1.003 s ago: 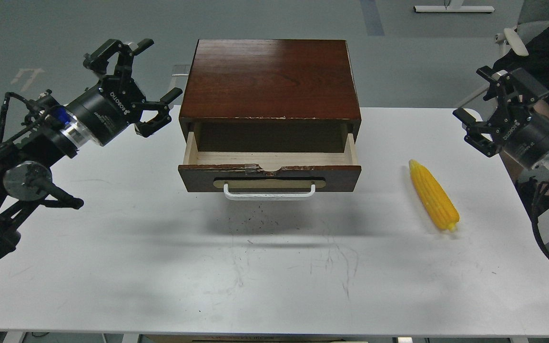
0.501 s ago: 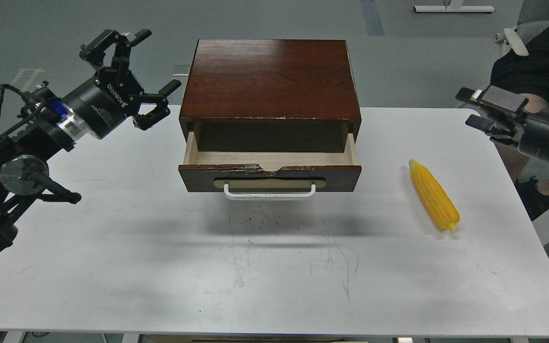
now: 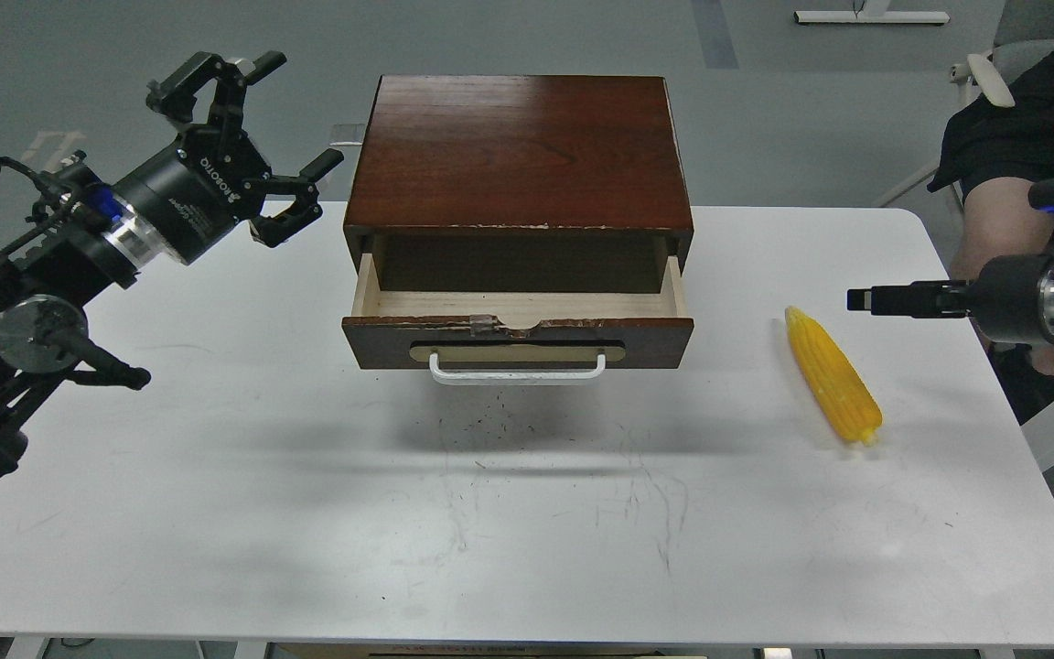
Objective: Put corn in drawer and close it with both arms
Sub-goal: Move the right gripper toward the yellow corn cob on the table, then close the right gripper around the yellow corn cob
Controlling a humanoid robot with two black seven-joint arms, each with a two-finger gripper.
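Fingers point(image 3: 257, 66) of the left gripper point(image 3: 285, 114) are spread wide apart with nothing between them, hanging in the air at about ten o'clock from the cabinet point(image 3: 516, 151), near its left rear corner but not touching it. Over at three o'clock, the right gripper point(image 3: 865, 299) is seen edge-on as one thin dark bar (its two fingers cannot be told apart, so whether they are parted or pressed together I cannot tell); its tip points toward nine o'clock and sits near the pointed end of the corn point(image 3: 831, 375), seemingly above the tabletop rather than touching the cob.

That corn lies flat on the white table point(image 3: 307, 513), at roughly four o'clock from the drawer point(image 3: 518, 340) and well apart from it, its tapered tip toward eleven o'clock and its blunt end toward five.

Pulled out of the dark red-brown cabinet, the drawer shows a pale wooden interior, a chipped top edge and a white bar handle point(image 3: 518, 371) on its front. A seated person point(image 3: 1021, 156) is partly visible at two o'clock, beyond the table's far right corner.
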